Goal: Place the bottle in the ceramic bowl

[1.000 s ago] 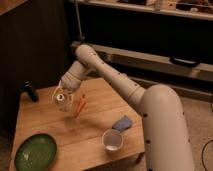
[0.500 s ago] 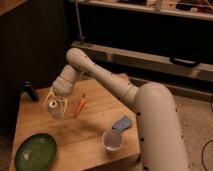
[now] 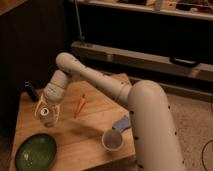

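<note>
My gripper [image 3: 47,114] hangs over the left part of the wooden table [image 3: 82,135], fingers slanting down at an angle. It is shut on the bottle [image 3: 45,118], a small pale bottle held upright between the yellowish fingers [image 3: 57,113], well above the tabletop. The ceramic bowl [image 3: 35,152], a wide, shallow, glossy green dish, sits at the table's front left corner, below and slightly left of the gripper. The bottle is apart from the bowl, behind its far rim.
An orange carrot-like stick [image 3: 80,105] lies right of the gripper. A white cup [image 3: 112,141] stands near the front right edge, with a blue-grey object [image 3: 121,123] behind it. A dark object [image 3: 30,91] stands at the table's back left. My arm spans the table's right side.
The gripper has moved left and toward the front of the table with the bottle in it, away from the orange stick and closer to the green bowl.
</note>
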### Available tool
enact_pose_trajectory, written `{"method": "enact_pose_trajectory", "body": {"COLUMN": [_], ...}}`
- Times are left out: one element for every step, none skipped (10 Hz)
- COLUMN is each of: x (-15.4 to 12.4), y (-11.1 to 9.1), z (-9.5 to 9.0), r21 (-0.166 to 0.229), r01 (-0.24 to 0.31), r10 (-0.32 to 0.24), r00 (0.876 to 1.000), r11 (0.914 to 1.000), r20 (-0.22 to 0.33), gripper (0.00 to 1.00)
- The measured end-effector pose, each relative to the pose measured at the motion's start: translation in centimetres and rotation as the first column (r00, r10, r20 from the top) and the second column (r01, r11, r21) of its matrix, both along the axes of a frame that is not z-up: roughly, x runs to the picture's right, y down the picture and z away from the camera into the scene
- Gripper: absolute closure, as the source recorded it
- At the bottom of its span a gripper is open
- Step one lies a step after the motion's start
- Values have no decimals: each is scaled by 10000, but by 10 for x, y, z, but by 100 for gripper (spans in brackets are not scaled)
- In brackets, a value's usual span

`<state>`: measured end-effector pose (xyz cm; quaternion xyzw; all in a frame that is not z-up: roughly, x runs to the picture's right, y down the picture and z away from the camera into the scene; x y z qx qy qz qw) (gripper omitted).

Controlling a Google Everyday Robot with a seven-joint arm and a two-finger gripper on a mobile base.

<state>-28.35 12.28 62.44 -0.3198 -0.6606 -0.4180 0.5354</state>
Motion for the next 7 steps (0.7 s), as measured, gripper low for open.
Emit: {"method": "enact_pose_trajectory", "body": {"x": [-5,-9,-13,-18,-22,-26,-32], "y": [7,14,20,28,35,42,52], "z": [-6,-11,-15,-21,-25,-30,-37], "r21": [-101,-191,-275,-389,-473,-569,-729], "r01": [157,300,421,573,679,796,963], "r10": [-156,-295,-411,-553,-649,-753,-899], "r00": [9998,9992,9985,9972,9959,9944,9922], "r11": [9998,9994,9987,9976,9966,9952,9927], "r20": [135,253,365,509,623,737,866], "gripper": [100,100,100,100,100,98,86]}}
